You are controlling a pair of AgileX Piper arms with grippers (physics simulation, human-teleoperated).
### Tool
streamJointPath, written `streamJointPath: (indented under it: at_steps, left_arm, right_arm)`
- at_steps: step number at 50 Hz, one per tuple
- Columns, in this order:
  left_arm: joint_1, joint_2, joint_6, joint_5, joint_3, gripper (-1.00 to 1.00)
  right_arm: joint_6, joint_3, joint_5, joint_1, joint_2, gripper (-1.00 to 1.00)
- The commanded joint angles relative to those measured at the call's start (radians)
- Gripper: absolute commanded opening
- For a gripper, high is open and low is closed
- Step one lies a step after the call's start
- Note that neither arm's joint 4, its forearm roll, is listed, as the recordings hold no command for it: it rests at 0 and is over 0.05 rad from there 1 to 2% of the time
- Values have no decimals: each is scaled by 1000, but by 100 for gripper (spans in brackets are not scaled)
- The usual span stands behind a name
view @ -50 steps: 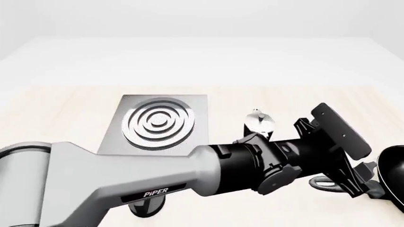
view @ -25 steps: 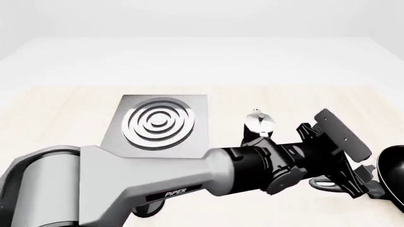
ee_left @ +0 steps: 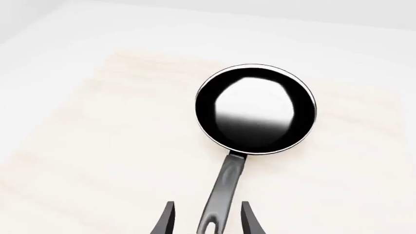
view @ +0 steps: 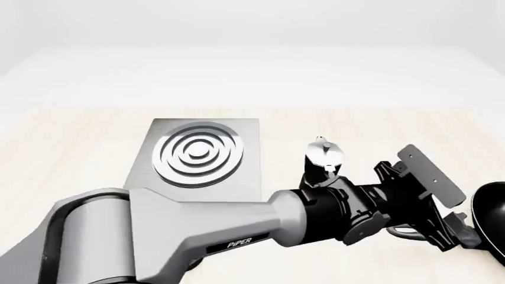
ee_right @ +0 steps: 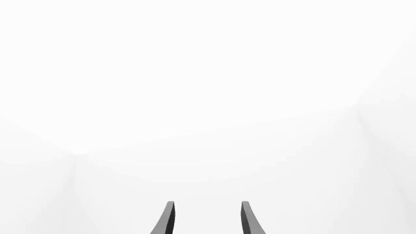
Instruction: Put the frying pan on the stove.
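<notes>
Front view, left arm (view: 181, 236): a thick grey-white link marked PIPER enters from the near left and crosses low toward the right edge; its black wrist and flat camera plate are tilted, and the arm hides much of the near tabletop.
Left gripper (view: 450, 234): low over the table at the near right, reaching toward the pan; in this view the fingertips are hard to separate from the wrist hardware.
Left wrist view, fingers (ee_left: 166, 220): two dark curved fingers spread apart, one on either side of the handle's looped end; no contact with the handle can be made out.
Frying pan (ee_left: 255, 109): round, black and shallow, with a thin pale rim and a glossy inside that mirrors a bright patch; it lies flat on the table (ee_left: 97, 161), bowl away from the gripper and handle toward it.
Pan handle (ee_left: 224, 187): long, dark grey and smooth, widening toward a loop hole between the fingers.
Pan in front view: only a black curved edge (view: 491, 210) shows at the right border, well apart from the stove.
Table surface: pale wood grain, matte.
Moka pot (view: 323, 155): small, silver and black, upright, just right of the stove, partly behind the wrist.
Stove (view: 197, 155): flat square brushed-grey slab with shiny silver concentric rings, farther back and left of centre, nothing on it.
Right wrist view, right gripper (ee_right: 206, 219): two dark fingers held apart with nothing between them, facing a blank white background.
</notes>
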Motion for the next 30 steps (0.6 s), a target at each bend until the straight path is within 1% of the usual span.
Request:
streamJointPath:
  at_steps: [1, 14, 18, 21, 24, 30]
  left_arm:
    - [-8, 30, -4, 18, -22, 100]
    - [-8, 65, -7, 39, -60, 100]
    - [-5, 79, -8, 47, -75, 100]
    - [-3, 89, -8, 52, -86, 100]
    - [-3, 98, -9, 59, -95, 100]
    - [-2, 112, -9, 66, -107, 100]
  right_arm:
    - [0, 41, -43, 6, 0, 100]
    - [4, 98, -102, -1, 0, 100]
    - [8, 136, -139, -4, 0, 100]
    - [4, 139, -143, 1, 0, 100]
    - [10, 173, -178, -6, 0, 100]
    - [13, 202, -208, -8, 0, 100]
